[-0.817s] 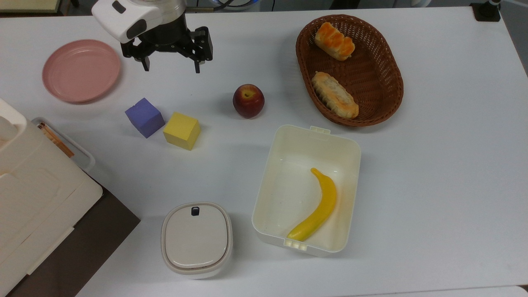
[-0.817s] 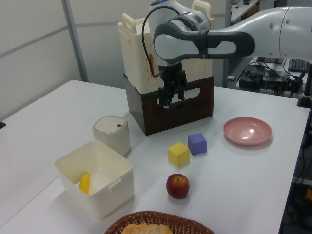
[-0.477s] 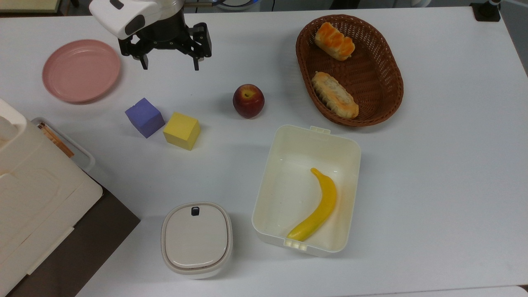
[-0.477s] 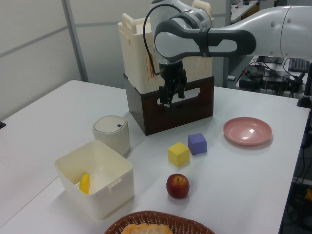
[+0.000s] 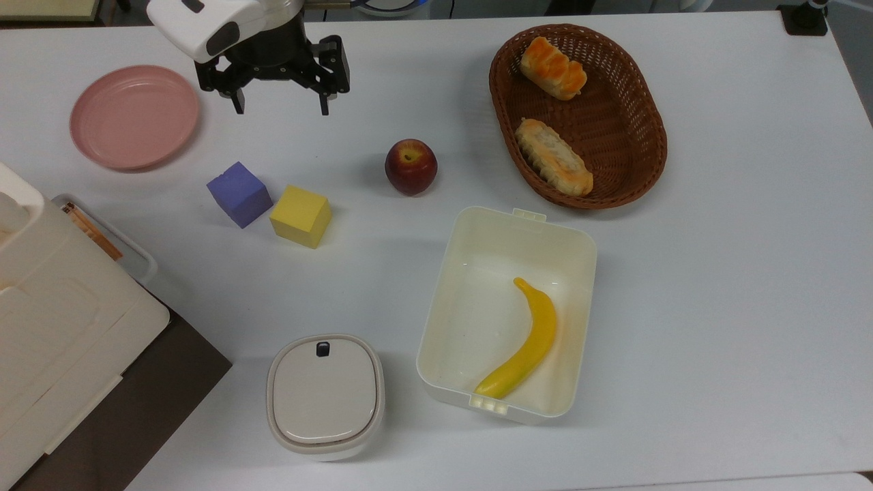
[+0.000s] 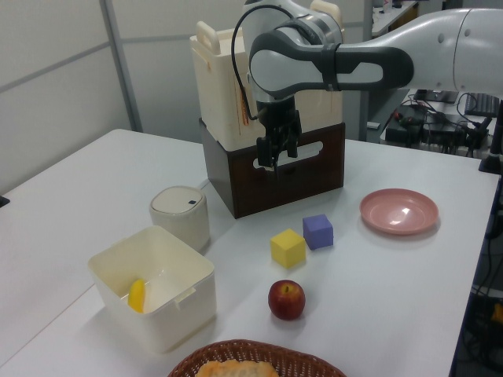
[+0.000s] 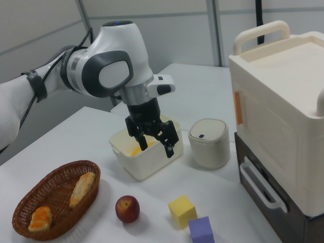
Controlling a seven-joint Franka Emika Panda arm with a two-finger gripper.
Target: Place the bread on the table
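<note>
The bread [image 5: 554, 68], a glossy orange-golden roll, lies at the far end of a brown wicker basket [image 5: 655, 129] on the white table [image 5: 750, 286]. In the right view the bread [image 7: 40, 218] sits at the near end of the basket [image 7: 20, 207]. My gripper [image 5: 281, 108] hangs open and empty above the table at the top view's upper left, between the pink plate and the apple, far from the basket. It also shows open in the right view [image 7: 157, 149] and in the left view [image 6: 272, 161].
A paler ridged loaf [image 5: 552, 157] shares the basket. A red apple [image 5: 410, 166], purple cube [image 5: 239, 194], yellow cube [image 5: 301, 215], pink plate [image 5: 134, 116], open cream box [image 5: 443, 273] with a banana [image 5: 528, 341], lidded pot [image 5: 325, 395] and a large cream case [image 5: 61, 320] stand around.
The gripper has barely moved and stays open. Nothing else has moved.
</note>
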